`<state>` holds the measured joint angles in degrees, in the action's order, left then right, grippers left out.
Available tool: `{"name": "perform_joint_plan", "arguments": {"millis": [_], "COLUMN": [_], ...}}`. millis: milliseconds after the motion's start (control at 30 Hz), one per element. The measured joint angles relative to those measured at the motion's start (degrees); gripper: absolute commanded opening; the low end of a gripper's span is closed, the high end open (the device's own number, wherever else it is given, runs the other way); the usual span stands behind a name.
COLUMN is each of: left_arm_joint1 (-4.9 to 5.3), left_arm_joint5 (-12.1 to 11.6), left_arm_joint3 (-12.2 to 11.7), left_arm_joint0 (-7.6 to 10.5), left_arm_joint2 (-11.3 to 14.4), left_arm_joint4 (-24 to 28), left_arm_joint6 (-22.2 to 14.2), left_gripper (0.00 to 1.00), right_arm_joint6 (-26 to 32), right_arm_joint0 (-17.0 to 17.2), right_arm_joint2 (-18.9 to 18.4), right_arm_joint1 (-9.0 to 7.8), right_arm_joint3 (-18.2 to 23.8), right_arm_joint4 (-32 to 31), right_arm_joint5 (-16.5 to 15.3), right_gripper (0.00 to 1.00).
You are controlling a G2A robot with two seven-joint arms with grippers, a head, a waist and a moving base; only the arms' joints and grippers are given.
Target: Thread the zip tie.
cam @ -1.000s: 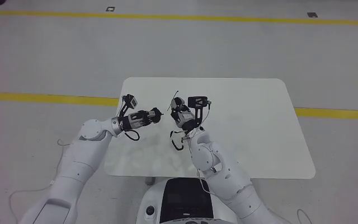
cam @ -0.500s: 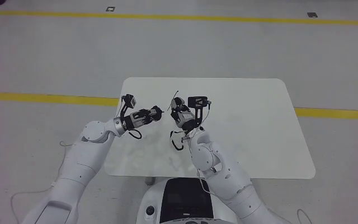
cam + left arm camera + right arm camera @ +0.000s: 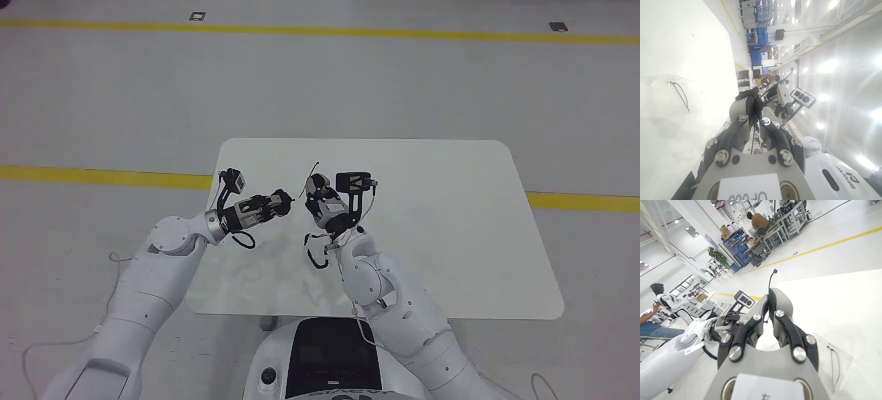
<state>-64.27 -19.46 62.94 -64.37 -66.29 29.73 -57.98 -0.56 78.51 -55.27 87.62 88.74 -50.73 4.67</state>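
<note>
Curving thin black zip tie (image 3: 769, 283), seemingly square-tipped, in right claw (image 3: 769, 294)

Zip tie (image 3: 769, 281): thin black strip with a small square head at its free end; pinched between the closed fingers of the right hand (image 3: 770, 291), held above the left part of the counter (image 3: 450, 220); slightly curved, head pointing to the far side.

A white table (image 3: 450, 230) is carrying a clear tray (image 3: 824, 341), which is lying near and below the right gripper (image 3: 769, 298).
</note>
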Motion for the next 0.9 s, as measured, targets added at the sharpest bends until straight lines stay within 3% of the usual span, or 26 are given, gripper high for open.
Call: {"name": "perform_joint_plan", "arguments": {"millis": [267,900], "left_arm_joint1": [0.25,0.38], "left_arm_joint5": [0.38,-0.02], "left_arm_joint3": [2.14,2.62], "left_arm_joint0": [-1.15,-1.09], "left_arm_joint2": [0.21,0.96], "left_arm_joint4": [-1.3,-0.78], "left_arm_joint6": [3.18,4.02], "left_gripper": [0.0,0.0], "right_arm_joint6": [0.0,0.0], "right_arm_joint0": [0.0,0.0], "right_arm_joint2": [0.0,0.0], "right_arm_joint1": [0.0,0.0], "right_arm_joint3": [0.0,0.0], "right_arm_joint4": [0.0,0.0], "right_arm_joint5": [0.0,0.0], "right_gripper": [0.0,0.0]}}
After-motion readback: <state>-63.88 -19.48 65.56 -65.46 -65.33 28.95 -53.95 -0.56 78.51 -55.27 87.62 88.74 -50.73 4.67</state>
